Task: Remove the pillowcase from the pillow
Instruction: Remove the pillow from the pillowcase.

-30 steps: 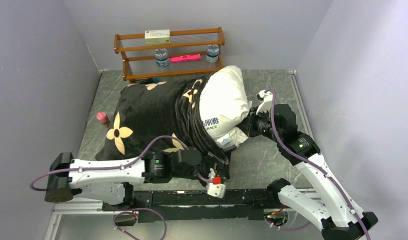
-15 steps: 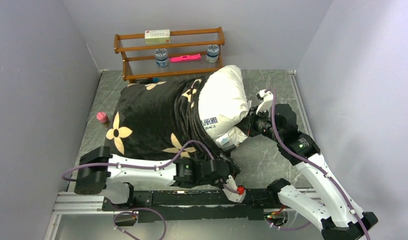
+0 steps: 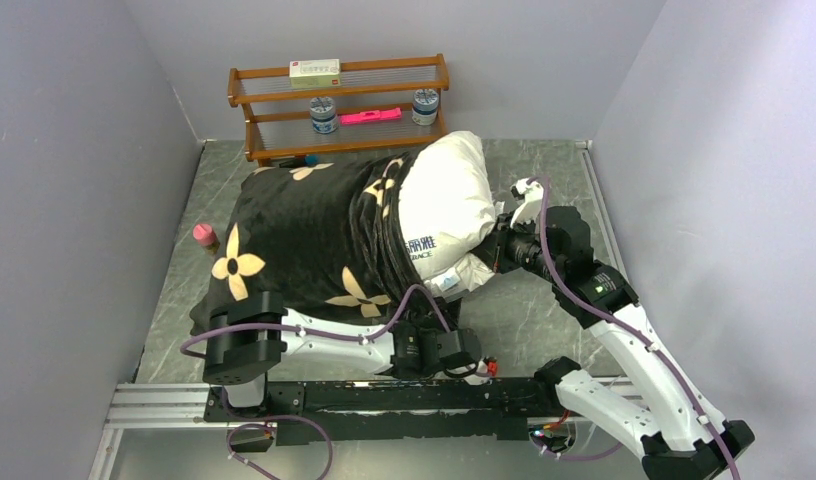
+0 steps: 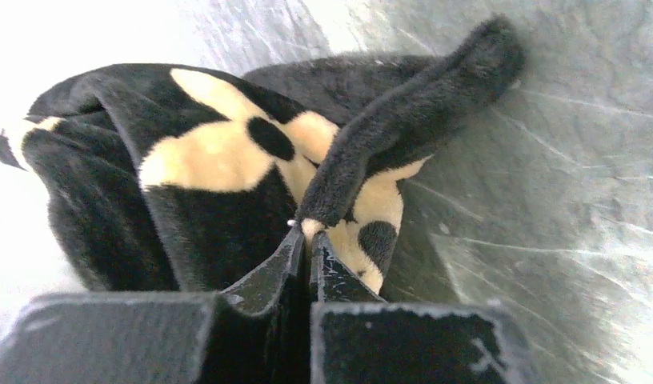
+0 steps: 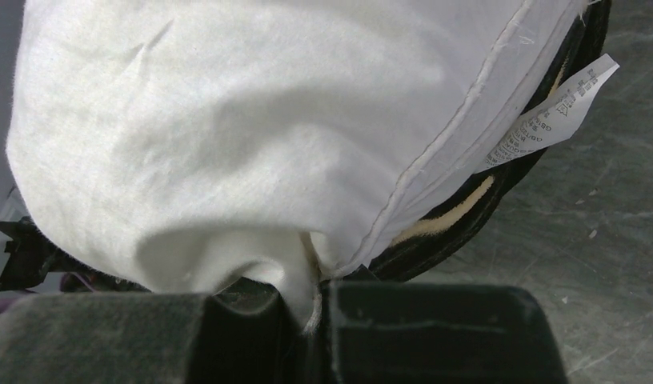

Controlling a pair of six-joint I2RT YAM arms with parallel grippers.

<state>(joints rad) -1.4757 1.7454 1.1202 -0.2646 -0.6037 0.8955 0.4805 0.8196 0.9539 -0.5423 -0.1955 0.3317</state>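
Observation:
The black pillowcase (image 3: 304,225) with tan flower motifs covers the left part of the white pillow (image 3: 444,195), whose right end sticks out bare. My left gripper (image 3: 436,320) is at the pillowcase's near open edge. In the left wrist view the left gripper (image 4: 310,234) is shut on a fold of the plush pillowcase (image 4: 219,152) hem. My right gripper (image 3: 491,255) is at the pillow's exposed end. In the right wrist view the right gripper (image 5: 311,308) is shut on a pinch of the pillow (image 5: 251,112) fabric, with the pillowcase (image 5: 467,216) edge just behind it.
A wooden shelf (image 3: 339,105) with a box, two jars and a pink item stands at the back. A small pink-capped bottle (image 3: 203,236) sits left of the pillowcase. A white care label (image 5: 555,112) hangs off the pillow. Walls close in on both sides of the grey table (image 3: 524,320).
My left arm has swung right along the near edge, and its gripper, open before, has shut on the pillowcase hem. The right arm and the pillow have not moved.

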